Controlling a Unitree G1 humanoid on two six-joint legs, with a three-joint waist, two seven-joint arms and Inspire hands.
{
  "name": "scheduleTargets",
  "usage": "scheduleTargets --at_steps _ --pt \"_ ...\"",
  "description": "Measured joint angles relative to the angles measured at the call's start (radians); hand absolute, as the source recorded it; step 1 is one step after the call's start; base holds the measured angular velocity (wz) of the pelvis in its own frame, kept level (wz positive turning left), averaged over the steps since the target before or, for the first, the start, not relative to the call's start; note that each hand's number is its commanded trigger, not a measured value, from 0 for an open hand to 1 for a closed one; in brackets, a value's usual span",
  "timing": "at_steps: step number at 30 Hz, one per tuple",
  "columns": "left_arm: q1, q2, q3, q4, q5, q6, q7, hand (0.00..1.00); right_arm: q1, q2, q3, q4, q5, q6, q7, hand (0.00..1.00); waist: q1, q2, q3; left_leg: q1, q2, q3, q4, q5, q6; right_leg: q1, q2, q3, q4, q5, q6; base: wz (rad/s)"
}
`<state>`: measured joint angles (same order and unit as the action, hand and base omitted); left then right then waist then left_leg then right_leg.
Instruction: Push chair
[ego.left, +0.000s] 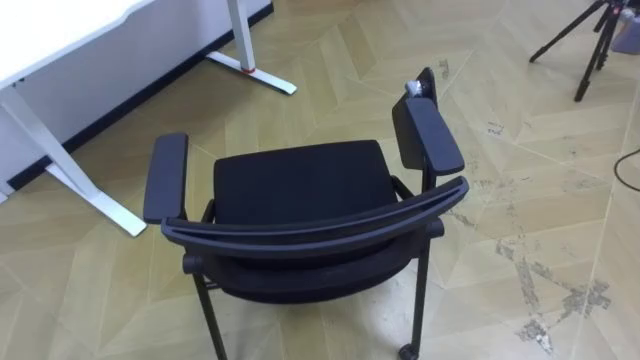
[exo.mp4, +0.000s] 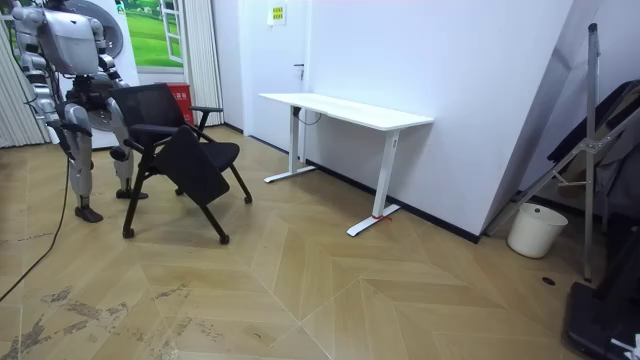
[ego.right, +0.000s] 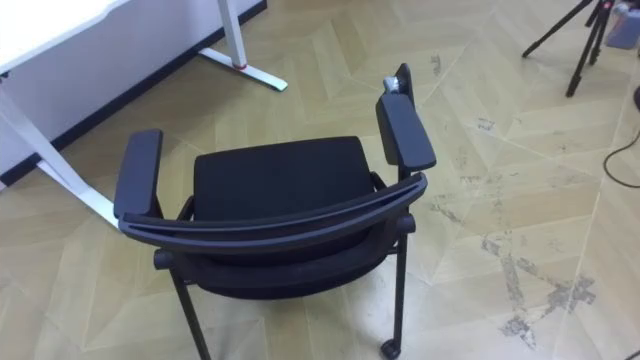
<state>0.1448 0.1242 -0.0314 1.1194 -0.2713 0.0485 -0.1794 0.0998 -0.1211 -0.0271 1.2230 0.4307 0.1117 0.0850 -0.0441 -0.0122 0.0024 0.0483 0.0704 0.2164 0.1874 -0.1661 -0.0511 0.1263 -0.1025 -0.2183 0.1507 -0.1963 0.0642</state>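
A black chair (ego.left: 300, 185) with two padded armrests stands on the wood floor just below me, its curved backrest (ego.left: 320, 222) nearest and its seat facing away. In the room view the chair (exo.mp4: 190, 160) is at the left, and I stand close behind its backrest. My right arm (exo.mp4: 73, 135) hangs beside my body on the room view's left. My left side is hidden behind the chair's back.
A white desk (ego.left: 60, 25) on white legs stands ahead to my left, and in the room view the desk (exo.mp4: 350, 108) is against the wall. A dark tripod (ego.left: 580, 40) stands ahead on my right. A white bucket (exo.mp4: 527, 230) and a folded frame (exo.mp4: 590, 150) are at the room view's right.
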Motion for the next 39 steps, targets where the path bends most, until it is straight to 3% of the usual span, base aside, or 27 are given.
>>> scheduleTargets --at_steps 5,11,16,27,33,34,36,39 --pt "-0.008 -0.001 0.010 0.000 -0.004 0.015 0.000 0.00 0.004 0.008 -0.047 0.008 0.000 -0.001 -0.037 0.00 -0.007 0.002 0.0027 -0.001 -0.001 -0.001 0.000 0.000 0.000 0.000 0.000 0.003 -0.001 -0.003 -0.001 0.00" --pt "0.001 -0.001 0.026 -0.001 -0.010 0.027 0.013 0.00 0.016 0.010 -0.157 0.017 0.036 0.000 -0.192 0.00 -0.035 0.005 -0.0008 -0.003 -0.007 -0.014 0.000 0.000 0.001 0.004 -0.002 0.003 0.000 -0.007 0.001 0.05" --pt "0.010 0.001 0.050 0.000 -0.014 0.037 0.041 0.00 0.018 0.011 -0.199 0.017 0.036 0.003 -0.265 0.00 -0.047 0.007 -0.0010 -0.002 -0.007 -0.012 0.000 0.000 0.001 0.004 -0.002 0.004 -0.001 -0.008 0.000 0.00" --pt "0.065 -0.001 0.170 -0.002 -0.087 0.037 0.156 0.00 0.019 0.009 -0.221 0.006 0.065 0.011 -0.362 0.00 -0.025 -0.002 -0.0046 0.005 -0.009 -0.005 0.000 0.000 0.001 0.003 -0.002 0.024 0.001 -0.013 -0.001 -0.01" --pt "0.065 0.006 0.255 -0.024 0.030 0.052 0.261 0.00 0.019 -0.006 -0.242 0.007 0.075 0.012 -0.357 0.00 -0.013 0.007 -0.0035 0.018 -0.009 -0.004 0.000 0.000 0.001 0.017 -0.003 0.025 0.002 -0.013 -0.001 -0.01" --pt "0.053 0.013 0.271 -0.031 0.056 0.066 0.269 0.00 0.017 -0.010 -0.245 0.004 0.072 0.013 -0.349 0.00 -0.009 0.017 -0.0068 0.018 -0.009 -0.007 0.001 0.000 0.001 0.017 -0.003 0.024 0.003 -0.012 -0.001 0.05" --pt "0.043 0.026 0.301 -0.070 0.110 0.076 0.293 0.00 0.009 -0.017 -0.268 0.003 0.049 0.012 -0.337 0.00 -0.008 0.023 -0.0047 0.018 -0.009 -0.011 0.001 0.000 0.001 0.018 -0.002 0.024 0.004 -0.012 -0.001 0.05" --pt "0.013 0.072 0.305 -0.148 0.208 0.076 0.341 0.00 0.000 -0.036 -0.274 -0.002 0.032 0.010 -0.326 0.00 -0.005 0.032 -0.0042 0.019 -0.009 -0.012 0.002 0.000 0.001 0.020 -0.001 0.026 0.005 -0.012 -0.002 0.00"
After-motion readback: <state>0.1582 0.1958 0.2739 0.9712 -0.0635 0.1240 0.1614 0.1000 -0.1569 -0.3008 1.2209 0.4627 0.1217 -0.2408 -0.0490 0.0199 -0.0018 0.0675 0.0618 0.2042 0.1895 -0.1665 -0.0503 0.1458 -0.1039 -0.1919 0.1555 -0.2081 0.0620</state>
